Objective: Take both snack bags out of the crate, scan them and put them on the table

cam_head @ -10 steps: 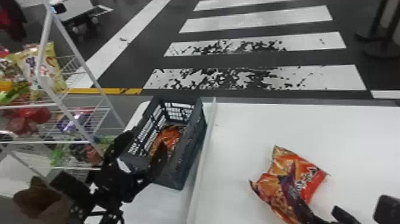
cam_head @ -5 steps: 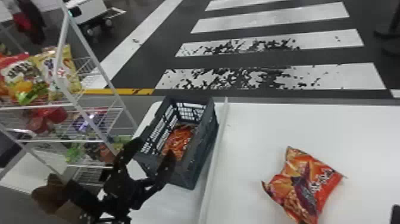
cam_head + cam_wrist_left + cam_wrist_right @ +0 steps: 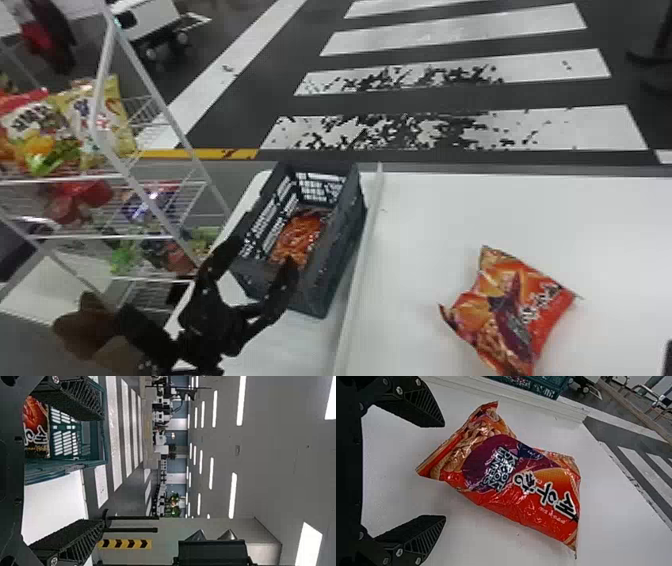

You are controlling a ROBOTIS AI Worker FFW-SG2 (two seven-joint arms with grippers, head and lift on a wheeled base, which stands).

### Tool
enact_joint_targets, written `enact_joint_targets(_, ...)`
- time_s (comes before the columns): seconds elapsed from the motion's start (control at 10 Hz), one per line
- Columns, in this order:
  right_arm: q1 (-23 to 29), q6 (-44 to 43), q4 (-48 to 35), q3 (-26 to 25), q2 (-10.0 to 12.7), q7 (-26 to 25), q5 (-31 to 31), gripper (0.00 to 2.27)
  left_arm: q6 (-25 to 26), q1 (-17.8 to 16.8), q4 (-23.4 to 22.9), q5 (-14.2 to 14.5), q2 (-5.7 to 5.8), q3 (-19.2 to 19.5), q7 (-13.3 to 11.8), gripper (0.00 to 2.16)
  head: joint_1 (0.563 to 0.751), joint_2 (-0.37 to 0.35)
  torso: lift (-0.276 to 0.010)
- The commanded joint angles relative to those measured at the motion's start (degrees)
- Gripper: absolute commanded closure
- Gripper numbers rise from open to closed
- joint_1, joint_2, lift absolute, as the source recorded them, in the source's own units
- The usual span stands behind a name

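Worktop (image 3: 500, 205): white, straight far edge. Past that edge, dark floor (image 3: 250, 110) with broad white stripes (image 3: 575, 127), nearest ones patchy with black. Near far left corner, yellow band (image 3: 210, 154) along floor. Beside left edge, white wire rack (image 3: 100, 237), tiered, stocked with colourful packets (image 3: 30, 120). Behind rack, white wheeled cart (image 3: 155, 22). In left wrist view: grey ceiling (image 3: 269, 455), rows of long bright lights (image 3: 233, 494); blue wall panels (image 3: 177, 489), green plants (image 3: 173, 510), yellow-and-black chevron strip (image 3: 125, 544).
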Motion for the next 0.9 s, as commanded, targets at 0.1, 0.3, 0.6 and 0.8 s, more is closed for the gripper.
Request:
enact_joint_targets(0.1, -2.13, 0.26, 2.49, -0.2, 0.05, 1.03, -0.33, 0.18, 0.0, -0.25, 0.57, 0.0, 0.48, -0.42, 0.01, 0.08, 0.695, 0.35, -0.092)
enact_joint_targets(0.3, -3.19, 0.43, 3.89, -0.2, 0.05, 1.73, -0.68, 0.18, 0.0, -0.43, 0.92, 0.0, 0.83, -0.59, 0.1, 0.08, 0.695, 0.35, -0.092)
enact_joint_targets(0.6, -4.68, 0.96, 6.09, -0.2, 0.05, 2.7, -1.47, 0.22, 0.0, -0.69, 1.36, 0.0, 1.01, -0.86, 0.19, 0.08, 0.695, 0.35, -0.092)
enact_joint_targets(0.8, -5.47, 0.96, 7.06, -0.29, 0.05, 2.88, -1.65, 0.73, 0.0, -0.69, 1.71, -0.09, 1.01, -1.03, 0.36, 0.08, 0.695, 0.35, -0.092)
